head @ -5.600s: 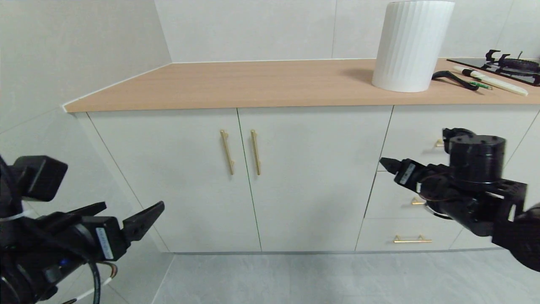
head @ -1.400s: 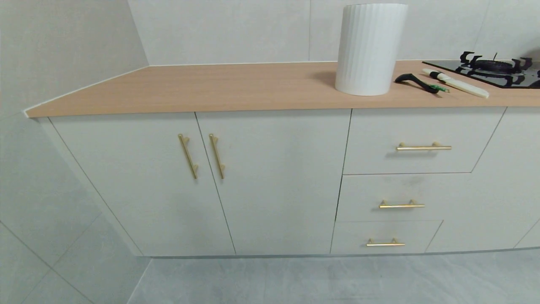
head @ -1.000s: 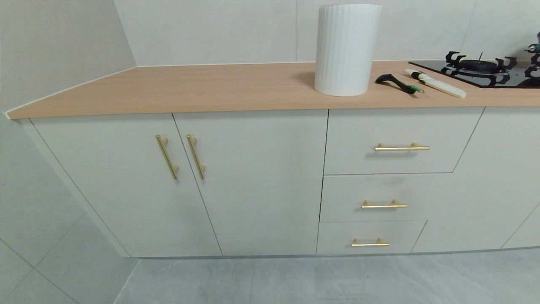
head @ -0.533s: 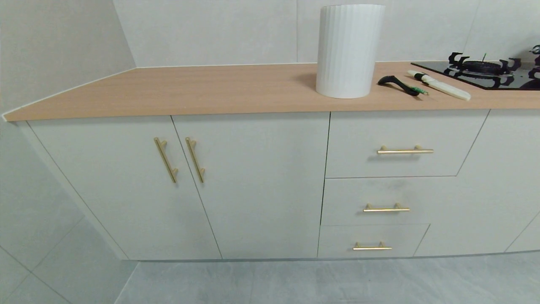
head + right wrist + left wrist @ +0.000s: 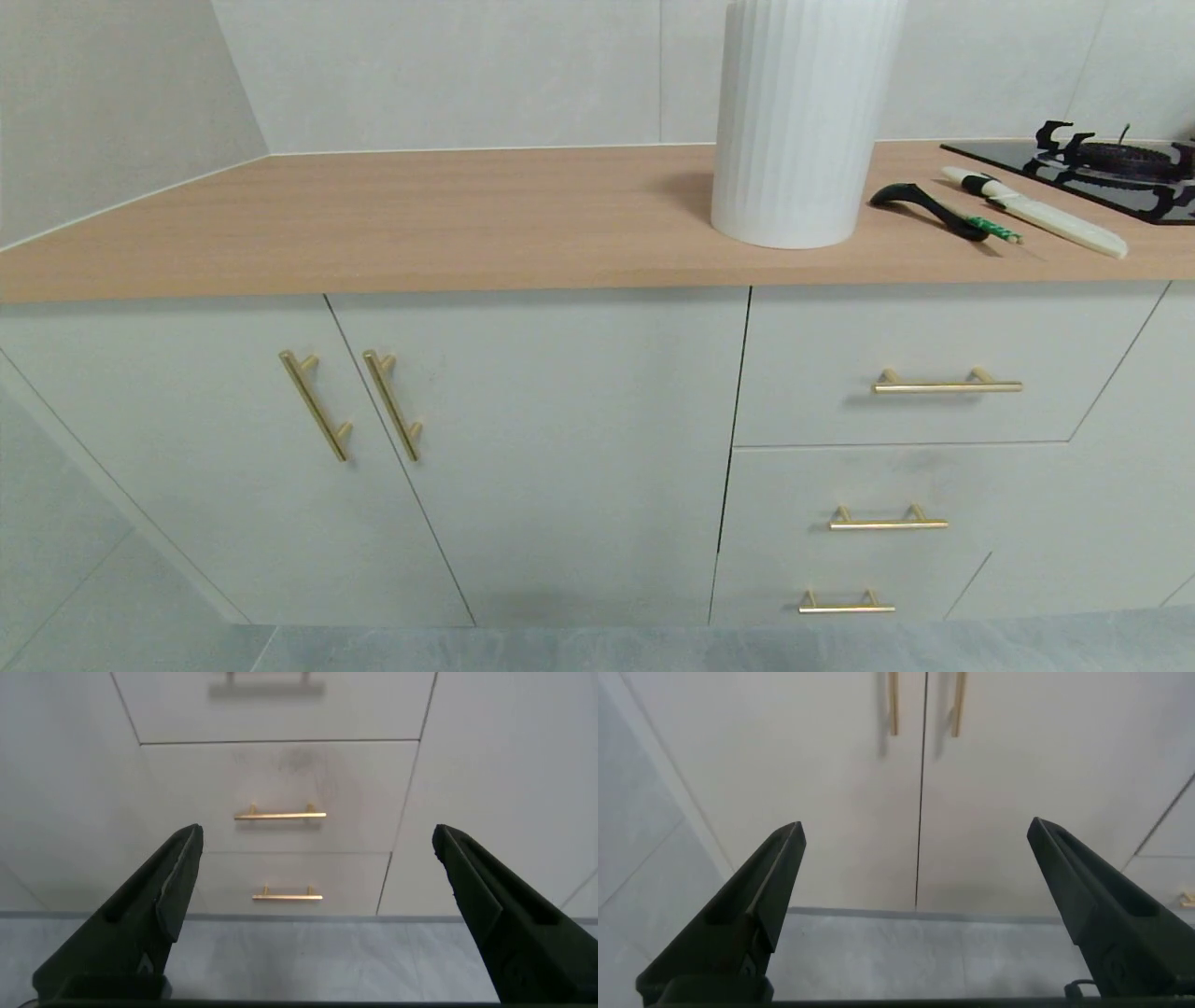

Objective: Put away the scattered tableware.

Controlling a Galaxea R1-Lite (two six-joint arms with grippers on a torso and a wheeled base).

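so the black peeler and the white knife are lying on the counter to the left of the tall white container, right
Not quite. The head view shows the peeler and the knife lying on the counter to the right of the tall white container, not to its left.

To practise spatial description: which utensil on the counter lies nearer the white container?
The black-handled utensil, lying between the container and the cream knife, which sits nearer the hob.
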